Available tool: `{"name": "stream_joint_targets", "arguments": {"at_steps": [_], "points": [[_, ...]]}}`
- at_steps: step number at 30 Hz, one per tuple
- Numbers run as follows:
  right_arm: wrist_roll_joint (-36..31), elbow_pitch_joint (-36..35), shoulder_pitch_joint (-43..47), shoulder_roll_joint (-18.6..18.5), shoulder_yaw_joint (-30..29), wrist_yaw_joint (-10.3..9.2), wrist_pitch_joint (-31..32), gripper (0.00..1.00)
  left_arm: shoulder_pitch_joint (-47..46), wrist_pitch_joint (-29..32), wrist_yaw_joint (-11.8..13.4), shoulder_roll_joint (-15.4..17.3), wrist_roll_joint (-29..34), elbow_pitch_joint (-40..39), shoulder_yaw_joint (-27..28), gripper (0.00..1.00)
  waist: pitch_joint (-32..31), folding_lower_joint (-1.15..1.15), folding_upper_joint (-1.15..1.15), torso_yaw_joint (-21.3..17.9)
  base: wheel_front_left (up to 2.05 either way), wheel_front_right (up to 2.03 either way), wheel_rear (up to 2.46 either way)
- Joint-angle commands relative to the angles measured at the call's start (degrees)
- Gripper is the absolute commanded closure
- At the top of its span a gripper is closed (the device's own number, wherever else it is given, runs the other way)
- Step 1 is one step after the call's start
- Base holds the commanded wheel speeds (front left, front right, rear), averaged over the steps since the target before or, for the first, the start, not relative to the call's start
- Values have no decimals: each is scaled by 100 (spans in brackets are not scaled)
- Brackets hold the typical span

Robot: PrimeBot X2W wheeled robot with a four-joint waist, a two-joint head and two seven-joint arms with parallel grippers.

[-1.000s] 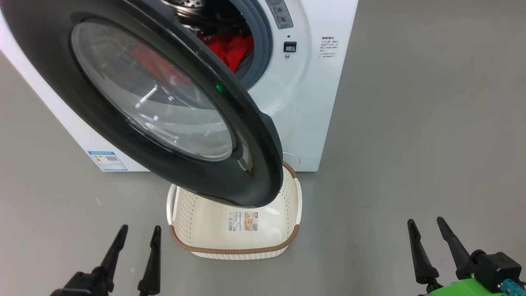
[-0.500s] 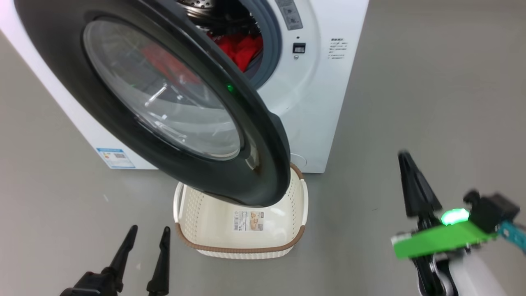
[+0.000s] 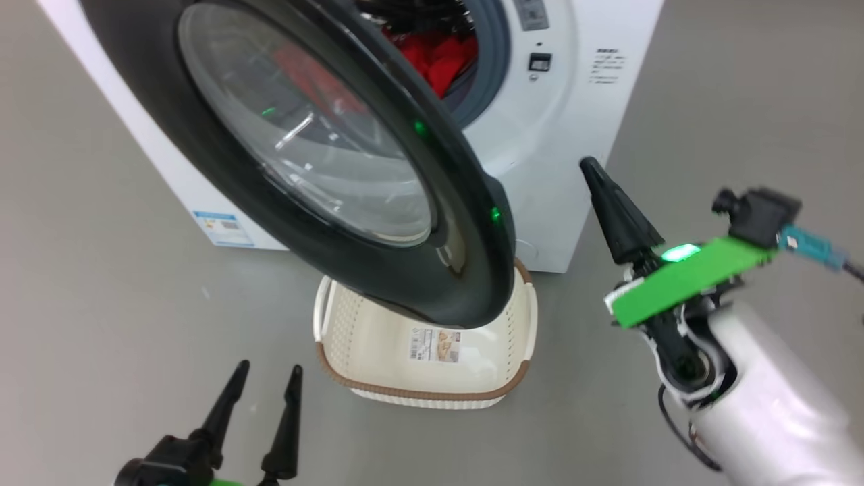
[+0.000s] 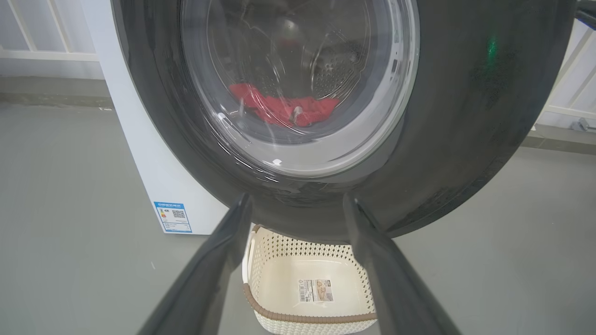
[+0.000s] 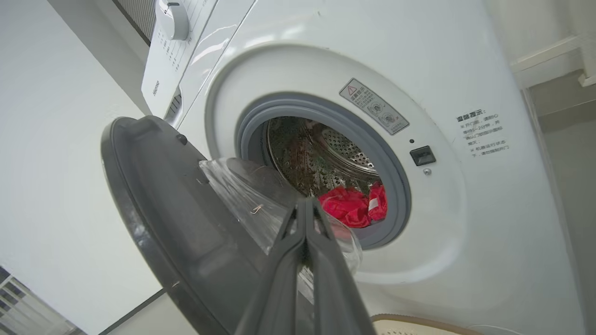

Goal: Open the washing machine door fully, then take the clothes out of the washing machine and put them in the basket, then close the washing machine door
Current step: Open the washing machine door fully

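The right end effector (image 3: 588, 165) has its two dark fingers pressed together into one point, with nothing between them. In the head view it is raised at the right, its tip before the white front of the washing machine (image 3: 560, 135), near the free edge of the washing machine door (image 3: 304, 148) but apart from it. In the right wrist view the closed fingers (image 5: 302, 242) point toward the drum opening and overlap the door's clear bowl window.

The left end effector (image 3: 268, 368) sits low at the lower left, fingers spread wide and holding nothing, over the grey floor (image 3: 101, 304) and left of the basket (image 3: 418, 391). In its wrist view the fingers frame the door's lower rim and the basket.

The door stands partly open, swung out from its left side so that its lower edge hangs over the back of the basket. The clothes (image 3: 439, 57), bright red, lie at the bottom of the perforated steel drum (image 5: 326, 158), behind the grey gasket (image 5: 396, 186). The basket rests on the floor right in front of the machine, a paper label (image 3: 435, 344) on its inner bottom. A blue sticker (image 3: 223, 228) marks the machine's lower left corner.
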Motion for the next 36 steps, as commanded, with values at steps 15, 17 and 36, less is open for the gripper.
{"name": "stream_joint_targets", "arguments": {"at_steps": [15,17,36], "points": [[2688,-318,-782,-811,881,28,2180,100,-255,-54,-31,13,-164,-41,-155,0,231,0,0,488,0,0,0],[2898,-360,-752,-830,907,28,2395,100,-250,-54,-31,9,-170,-44,-160,0,215,0,0,517,0,0,0],[3189,-850,-55,-733,1241,28,3094,100,-66,-54,-31,-58,-167,-137,102,0,-85,0,0,1098,0,0,0]]}}
